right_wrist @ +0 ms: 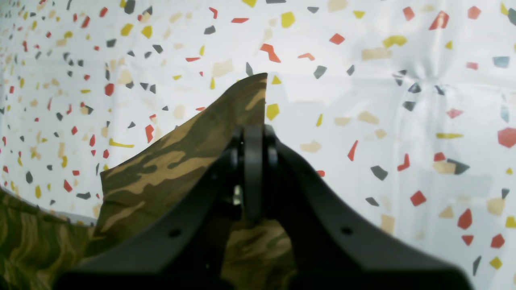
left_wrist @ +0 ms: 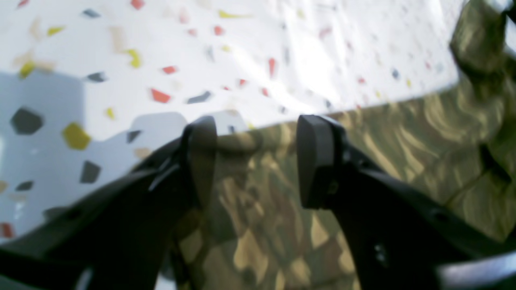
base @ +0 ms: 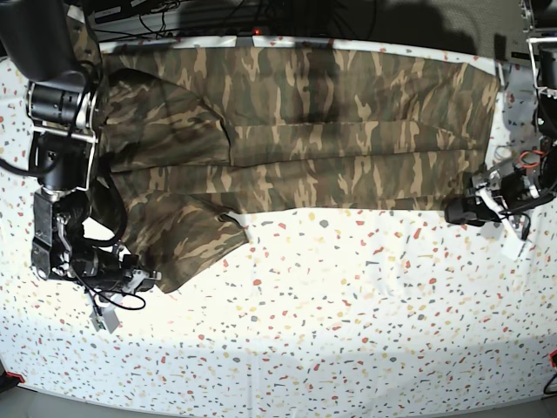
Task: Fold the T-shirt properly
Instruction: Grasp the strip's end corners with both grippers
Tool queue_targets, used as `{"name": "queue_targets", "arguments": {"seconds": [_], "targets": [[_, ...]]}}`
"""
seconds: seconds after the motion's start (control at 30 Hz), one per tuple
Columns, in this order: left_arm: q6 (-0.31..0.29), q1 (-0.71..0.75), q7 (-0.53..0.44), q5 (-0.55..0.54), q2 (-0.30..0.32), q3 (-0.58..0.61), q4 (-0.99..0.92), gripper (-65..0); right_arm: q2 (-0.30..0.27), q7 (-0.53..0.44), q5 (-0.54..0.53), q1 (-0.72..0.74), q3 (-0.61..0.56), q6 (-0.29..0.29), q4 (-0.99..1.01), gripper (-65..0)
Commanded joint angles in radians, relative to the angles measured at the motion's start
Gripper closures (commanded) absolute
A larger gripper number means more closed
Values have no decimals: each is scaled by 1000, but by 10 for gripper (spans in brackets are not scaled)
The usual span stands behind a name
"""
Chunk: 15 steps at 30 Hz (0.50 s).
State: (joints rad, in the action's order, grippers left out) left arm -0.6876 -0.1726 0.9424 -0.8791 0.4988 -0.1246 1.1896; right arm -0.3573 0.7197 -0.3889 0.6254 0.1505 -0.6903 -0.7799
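Note:
The camouflage T-shirt (base: 331, 122) lies spread wide across the far half of the table, with one sleeve (base: 187, 239) reaching toward the front left. My right gripper (right_wrist: 254, 135) is shut on a pointed corner of the T-shirt (right_wrist: 173, 165), lifted a little off the tabletop; in the base view this gripper (base: 150, 280) is at the sleeve's tip. My left gripper (left_wrist: 258, 157) stands open, both fingers above the T-shirt (left_wrist: 262, 233) at its hem; in the base view it (base: 457, 212) is at the shirt's near right corner.
The table (base: 348, 322) is covered by a white cloth with coloured speckles. Cables and dark equipment (base: 174, 13) run along the far edge. The right arm's body (base: 61, 131) overlaps the shirt's left end. A raised fold of the shirt (left_wrist: 479, 44) shows at the upper right of the left wrist view.

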Motion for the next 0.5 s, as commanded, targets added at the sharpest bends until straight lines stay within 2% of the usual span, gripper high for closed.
{"name": "queue_targets", "arguments": {"seconds": [0.0,0.07,0.13,0.17,0.3,0.33,0.4,0.47], "targets": [[-11,-12,21,-11,20,-8,46,-311,-11,-19,-16,36,3,-8,-19,0],[-11,2,91,-11,20,-8,94,-311,-11,-19,-15,36,3,-8,-19,0],[-11,24,103,-2,20,-8,119,-311,-11,-19,-16,36,3,-8,-19,0],[-11,29,85,30,19,-7,120,-311,-11,-19,-16,36,3,-8,-19,0],[-11,69,-108,346,20,-5,119,-311,-11,-19,-16,36,3,-8,-19,0],[-11,77,-129,381,20,-5,119,-311,-11,-19,-16,36,3,-8,-19,0],[-11,84,-129,364,20,-6,119,-311,-11,-18,-16,36,3,-8,-19,0],[-11,84,-111,290,20,-6,119,-311,-11,-13,-16,36,3,-8,-19,0]]}}
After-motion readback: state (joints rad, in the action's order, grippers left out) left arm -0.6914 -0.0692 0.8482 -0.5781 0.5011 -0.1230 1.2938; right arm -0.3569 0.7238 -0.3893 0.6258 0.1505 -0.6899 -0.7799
